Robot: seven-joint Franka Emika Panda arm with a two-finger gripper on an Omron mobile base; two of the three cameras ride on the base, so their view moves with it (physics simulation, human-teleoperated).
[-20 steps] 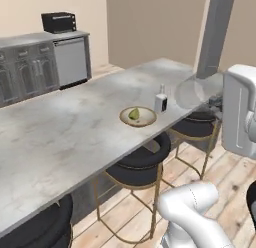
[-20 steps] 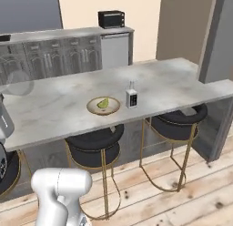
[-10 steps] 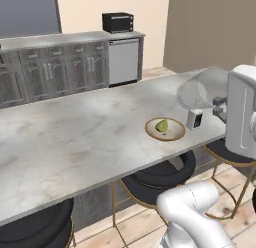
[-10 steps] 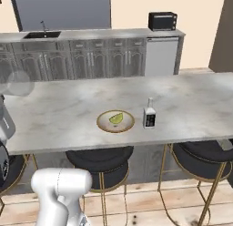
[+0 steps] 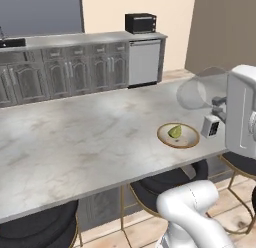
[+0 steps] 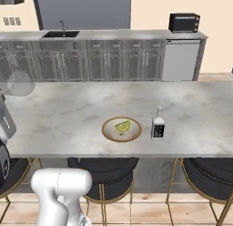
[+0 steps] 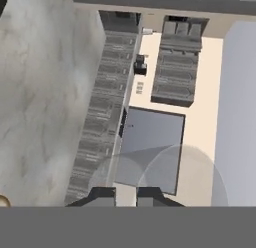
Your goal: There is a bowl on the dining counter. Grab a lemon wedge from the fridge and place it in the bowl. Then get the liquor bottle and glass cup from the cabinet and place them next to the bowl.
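Above the pale marble table (image 5: 90,137): fingers (image 7: 102,194) pinched narrow on clear tumbler (image 5: 196,89); risks clipping white-necked dark-labelled bottle (image 6: 158,125) beside tan-rimmed bowl (image 6: 109,131) on lowering.

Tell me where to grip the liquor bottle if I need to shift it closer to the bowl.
Grip the liquor bottle around its slim white neck, coming from above: it stands upright on the dining counter, and the neck is the narrowest part. Approach from its far side, since the bowl sits close beside it.
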